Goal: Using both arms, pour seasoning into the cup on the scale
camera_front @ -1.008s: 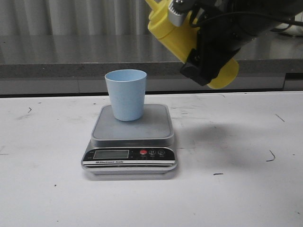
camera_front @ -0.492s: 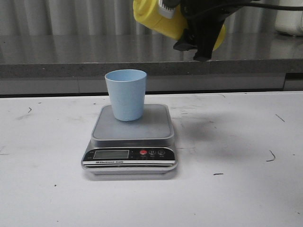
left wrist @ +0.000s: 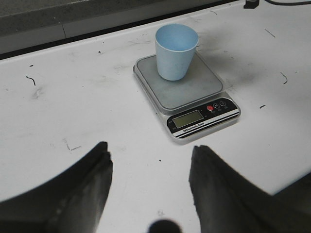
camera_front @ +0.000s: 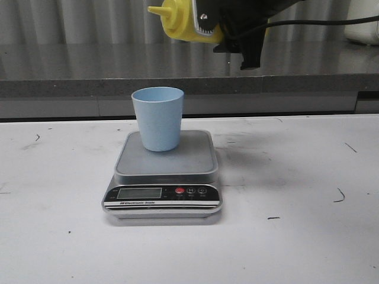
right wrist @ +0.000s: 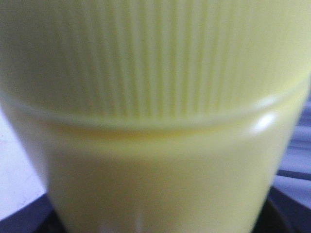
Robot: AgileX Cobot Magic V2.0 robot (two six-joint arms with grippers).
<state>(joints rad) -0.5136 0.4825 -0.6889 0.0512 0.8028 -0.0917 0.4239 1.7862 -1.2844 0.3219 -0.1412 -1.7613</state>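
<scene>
The pale blue cup (camera_front: 157,118) stands upright on the silver scale (camera_front: 163,177) at the table's middle; both also show in the left wrist view, the cup (left wrist: 176,51) on the scale (left wrist: 187,94). My right gripper (camera_front: 237,29) is shut on the yellow seasoning bottle (camera_front: 180,21), held on its side high above the cup, nozzle pointing left. The bottle (right wrist: 155,121) fills the right wrist view, the fingers just showing in the bottom corners. My left gripper (left wrist: 150,165) is open and empty above bare table, short of the scale; it is out of the front view.
A grey ledge (camera_front: 89,89) and corrugated wall run behind the table. The white table (camera_front: 296,236) bears small dark scuff marks. A cable (camera_front: 320,22) trails right from the right arm.
The right gripper has lifted the bottle and swung it left, rotating it from a slant to lying level with the nozzle pointing left, above the cup. Cup and scale have not moved.
</scene>
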